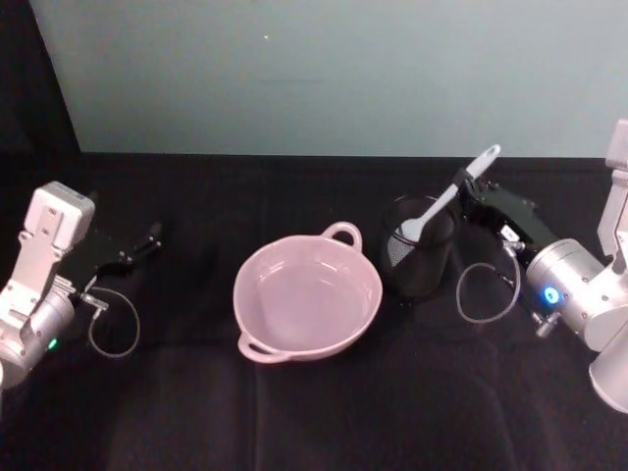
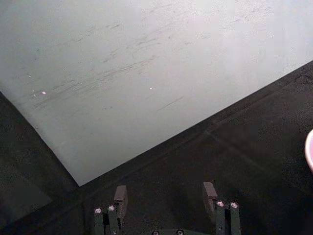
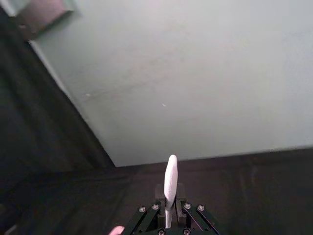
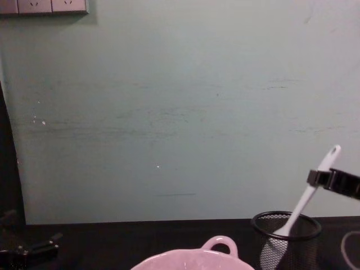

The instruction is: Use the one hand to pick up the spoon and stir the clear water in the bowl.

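Right pincer (image 1: 469, 188), upper right of the head view, is clamping shut on the upper handle of the spoon (image 1: 442, 204). The spoon is leaning, with its flat head sitting down inside the black mesh cup (image 1: 417, 265) and its holed end poking out above the jaws. The right wrist view is showing the white handle (image 3: 170, 188) pinched between the closed fingers. The pink bowl (image 1: 257, 280) is standing at centre frame on the black table (image 1: 314, 422), just beside the cup; the water is too clear for me to be judging its level. Left pincer (image 1: 152, 235) is resting at far left, its fingers (image 2: 120, 196) standing apart on nothing. Risks, as I am reading it: the grip is sitting high on a slim handle, so the spoon may be pivoting in the flat jaws; a slanted pull could be catching the head on the cup rim and tipping the cup; a low carry could be knocking the bowl's loop handle; brisk stirring could be slopping water. Count: one spoon, one bowl, one mesh cup, two pincers.
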Controlling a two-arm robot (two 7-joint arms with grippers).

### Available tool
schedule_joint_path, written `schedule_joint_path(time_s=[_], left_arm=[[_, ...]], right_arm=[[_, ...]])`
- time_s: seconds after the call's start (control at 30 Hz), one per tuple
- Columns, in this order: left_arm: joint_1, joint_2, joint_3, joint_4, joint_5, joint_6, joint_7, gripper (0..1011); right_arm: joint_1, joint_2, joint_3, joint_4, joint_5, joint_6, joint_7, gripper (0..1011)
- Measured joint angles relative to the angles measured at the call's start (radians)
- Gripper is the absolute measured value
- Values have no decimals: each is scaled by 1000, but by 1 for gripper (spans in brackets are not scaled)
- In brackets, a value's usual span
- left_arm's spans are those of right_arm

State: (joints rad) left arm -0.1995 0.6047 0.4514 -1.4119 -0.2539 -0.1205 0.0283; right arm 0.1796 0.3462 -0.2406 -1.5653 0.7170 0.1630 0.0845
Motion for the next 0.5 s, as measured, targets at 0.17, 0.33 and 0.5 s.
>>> schedule_joint_path(time_s=[0.17, 0.33, 0.5], left_arm=[[0, 0, 0, 0, 0, 0, 0, 1011], [0, 0, 0, 0, 0, 0, 0, 1011], [0, 0, 0, 0, 0, 0, 0, 1011]], right_arm=[[-22, 37, -9, -73, -62, -32, 44, 124], [-35, 82, -15, -143, -131, -56, 83, 123], [-38, 121, -16, -191, -187, -70, 119, 123]])
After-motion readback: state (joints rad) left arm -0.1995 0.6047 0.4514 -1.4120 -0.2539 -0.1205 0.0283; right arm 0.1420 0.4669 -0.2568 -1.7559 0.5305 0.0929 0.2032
